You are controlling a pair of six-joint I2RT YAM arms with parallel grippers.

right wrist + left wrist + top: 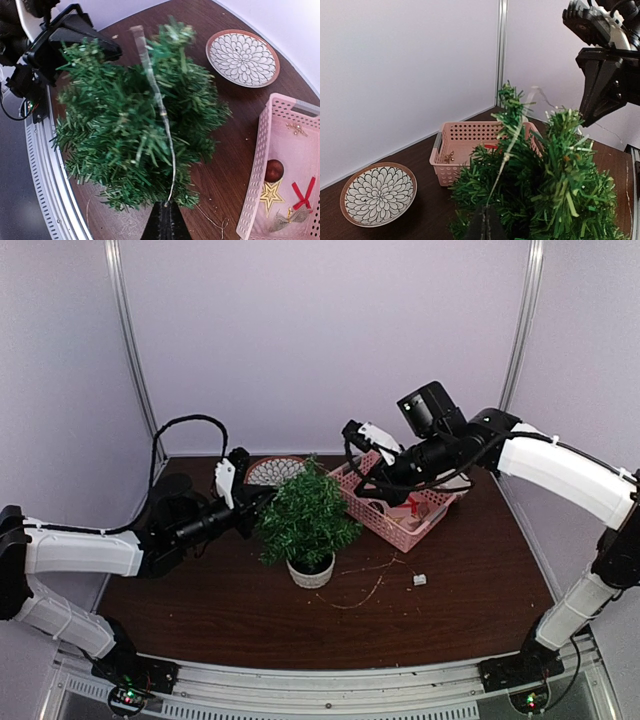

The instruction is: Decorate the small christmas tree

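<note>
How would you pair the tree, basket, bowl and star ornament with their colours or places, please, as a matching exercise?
Things:
1. small christmas tree
2. basket
3. bowl
4. star ornament

Descriptions:
A. gold, lying inside the basket
B. pink, perforated walls
C. petal pattern, brown rim
D. green, standing in a whitish pot

Pairs: 1-D, 2-B, 3-C, 4-A

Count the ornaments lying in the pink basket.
5, in the right wrist view: gold piece at the top, dark red ball mid-left, gold star below it, red ribbon right, pale bow lowest. Basket is cropped; more may hide.
</note>
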